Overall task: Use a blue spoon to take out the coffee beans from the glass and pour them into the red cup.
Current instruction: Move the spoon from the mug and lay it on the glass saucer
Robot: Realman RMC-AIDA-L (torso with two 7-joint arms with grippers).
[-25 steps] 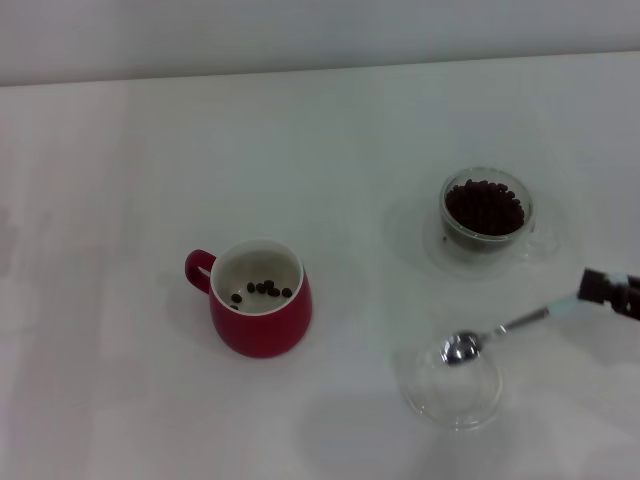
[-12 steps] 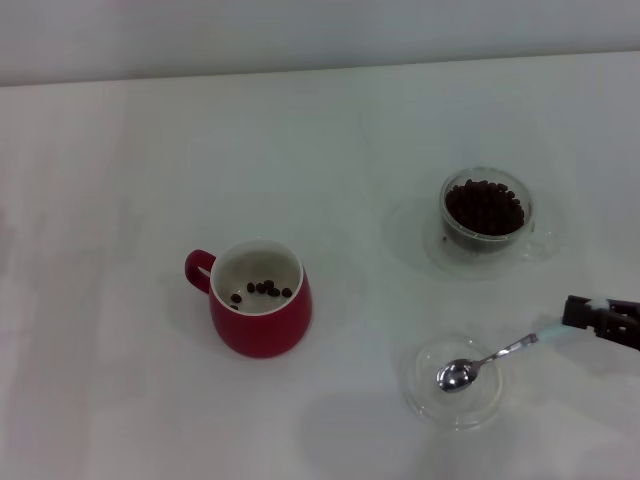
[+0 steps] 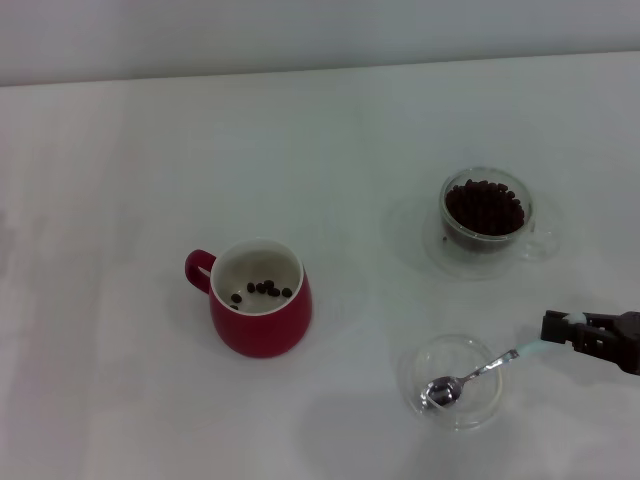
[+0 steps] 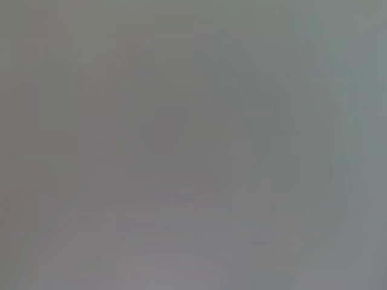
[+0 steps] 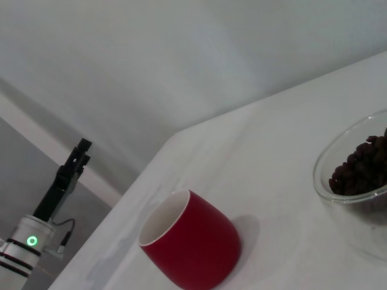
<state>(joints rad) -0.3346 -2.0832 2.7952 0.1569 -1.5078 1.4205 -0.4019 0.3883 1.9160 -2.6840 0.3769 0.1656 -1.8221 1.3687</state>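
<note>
Task status: partly complete. The red cup (image 3: 261, 311) stands at the centre-left of the white table (image 3: 120, 180) and already holds a small cluster of coffee beans (image 3: 262, 289) on its white floor. The glass (image 3: 486, 220), well apart to the right and farther from the robot, remains largely full of beans, but the transfer is judged to be done.

The right gripper (image 3: 560, 328) sits at the right edge of the head view, closed on the pale handle end of the blue spoon (image 3: 468, 378). The spoon's metal bowl rests inside the shallow clear dish (image 3: 452, 383), which stands nearer the robot than the glass. No beans are visible in the spoon bowl.

The right wrist view shows the red cup and part of the glass with its beans, but not the arm's own fingers.

The left gripper appears at the left edge of the right wrist view; the left wrist view shows nothing that can be identified.

Remaining work, as judged: finish setting the spoon down on the dish, let go of it and withdraw
</note>
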